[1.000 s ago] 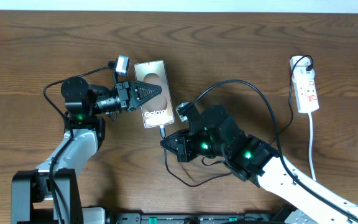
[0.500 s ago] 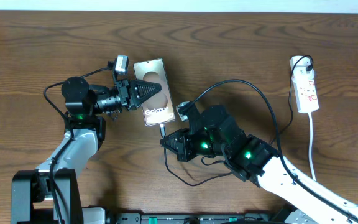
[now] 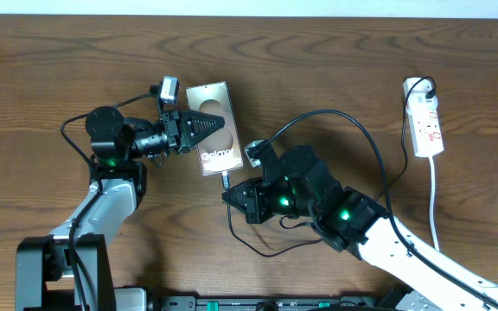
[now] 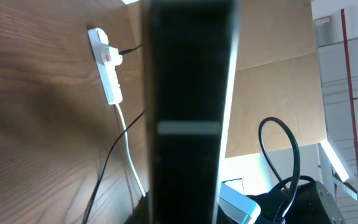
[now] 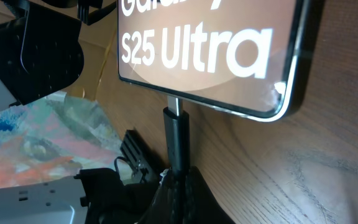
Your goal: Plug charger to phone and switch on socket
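The phone, a flat glossy slab with a brownish screen and white lettering, is held up above the grained wooden table. The left gripper reaches across it from the left edge and seems clamped on it, though its wrist view gives only a blurred dark bar. The right gripper is clenched on the charger, whose matte black plug and bare metal tip meet the phone's lower edge. The socket, a narrow white plastic strip with red markings, lies well apart at the right.
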`<action>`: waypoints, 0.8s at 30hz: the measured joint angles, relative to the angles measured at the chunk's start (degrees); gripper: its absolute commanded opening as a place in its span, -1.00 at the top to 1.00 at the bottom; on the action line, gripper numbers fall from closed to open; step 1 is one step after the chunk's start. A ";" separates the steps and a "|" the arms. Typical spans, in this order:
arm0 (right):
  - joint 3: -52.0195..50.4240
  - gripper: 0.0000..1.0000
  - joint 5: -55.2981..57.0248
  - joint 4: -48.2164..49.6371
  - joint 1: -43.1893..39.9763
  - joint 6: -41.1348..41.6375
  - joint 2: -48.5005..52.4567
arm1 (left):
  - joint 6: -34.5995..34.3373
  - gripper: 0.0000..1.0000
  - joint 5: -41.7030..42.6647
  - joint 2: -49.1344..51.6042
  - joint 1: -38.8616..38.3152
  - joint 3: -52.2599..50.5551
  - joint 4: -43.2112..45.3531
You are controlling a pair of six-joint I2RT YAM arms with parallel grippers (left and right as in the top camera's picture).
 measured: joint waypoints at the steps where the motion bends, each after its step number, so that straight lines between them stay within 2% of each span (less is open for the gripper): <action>1: 0.00 0.98 -0.02 0.00 0.00 0.00 0.00 | -0.02 0.85 0.04 0.00 0.00 0.00 0.13; 15: -0.07 0.98 -1.36 1.18 0.00 0.02 0.02 | -0.07 0.85 0.92 0.00 0.00 0.00 1.51; 24: -0.68 0.98 -7.61 6.51 -1.97 -0.09 3.72 | 0.11 0.85 1.31 0.02 0.22 0.00 1.95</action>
